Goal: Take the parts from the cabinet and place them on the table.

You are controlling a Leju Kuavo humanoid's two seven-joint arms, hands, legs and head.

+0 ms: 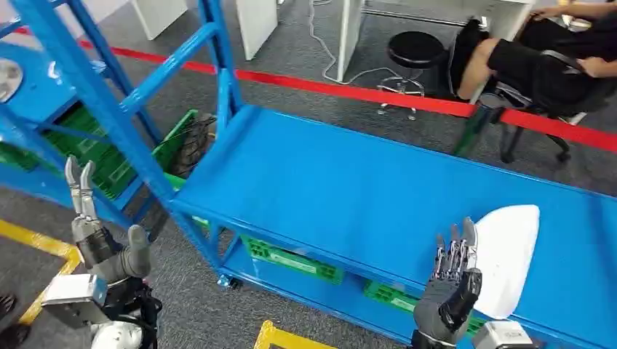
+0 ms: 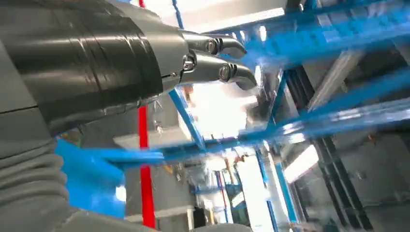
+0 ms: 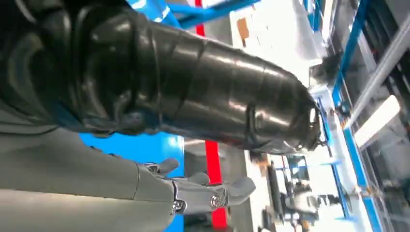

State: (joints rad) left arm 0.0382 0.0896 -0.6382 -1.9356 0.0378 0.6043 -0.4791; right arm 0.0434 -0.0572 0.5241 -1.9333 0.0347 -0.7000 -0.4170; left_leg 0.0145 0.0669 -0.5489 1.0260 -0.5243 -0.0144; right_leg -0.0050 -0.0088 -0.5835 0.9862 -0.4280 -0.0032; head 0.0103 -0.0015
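A white curved part (image 1: 507,256) lies on the blue table (image 1: 349,189) near its front right. My right hand (image 1: 452,280) is raised just left of the part, fingers straight and apart, holding nothing; whether it touches the part I cannot tell. My left hand (image 1: 91,225) is raised at the lower left beside the blue cabinet frame (image 1: 94,94), fingers straight up, empty. In the left wrist view my left hand's silver-grey fingers (image 2: 217,58) stand free against blue beams. The right wrist view shows the right hand's thick thumb (image 3: 193,106) and fingers (image 3: 203,191) with nothing between them.
Green crates (image 1: 94,149) sit low in the cabinet, more green crates (image 1: 295,260) under the table. A green crate of black things stands by the cabinet post. Red tape (image 1: 378,94) crosses the floor; a person (image 1: 553,51) sits beyond it beside a black stool (image 1: 411,54).
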